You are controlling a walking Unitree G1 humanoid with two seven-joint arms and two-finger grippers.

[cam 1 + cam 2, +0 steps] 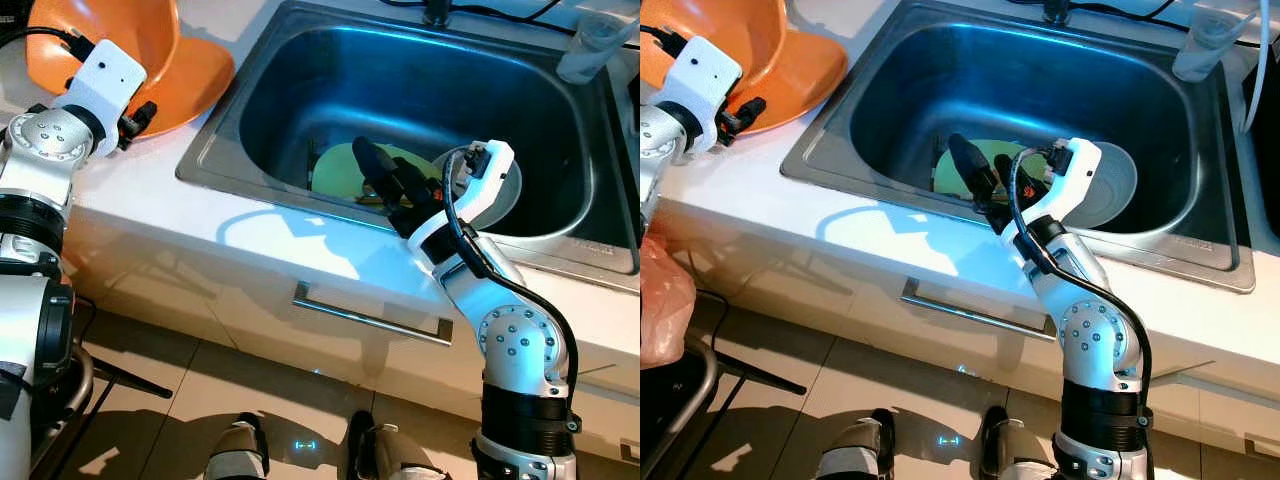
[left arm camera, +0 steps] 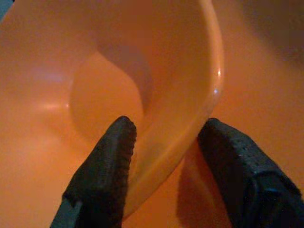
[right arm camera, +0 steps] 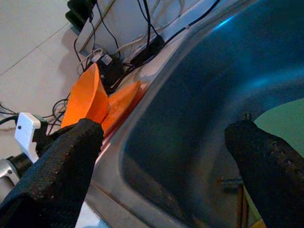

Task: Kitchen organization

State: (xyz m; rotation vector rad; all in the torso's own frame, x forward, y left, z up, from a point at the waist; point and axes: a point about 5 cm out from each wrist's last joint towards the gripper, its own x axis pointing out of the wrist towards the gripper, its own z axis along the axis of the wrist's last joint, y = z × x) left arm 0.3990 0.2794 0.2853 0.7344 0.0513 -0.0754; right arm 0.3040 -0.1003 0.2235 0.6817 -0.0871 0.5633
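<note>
Gripping the rim of an orange bowl [image 2: 156, 85] with 1 finger on either side of its wall, the left gripper [image 2: 166, 156] sits on the white counter [image 1: 150, 215] left of the steel sink [image 1: 420, 90]. That bowl rests in a 2nd orange dish [image 1: 205, 75]. Down in the basin, the right gripper [image 1: 385, 180] hangs spread wide and empty above a green plate [image 1: 335, 170] beside a grey plate [image 1: 495, 195].

The far half of the sink [image 1: 300, 70] lies open (dishes [image 1: 340, 165] crowd the near wall).
</note>
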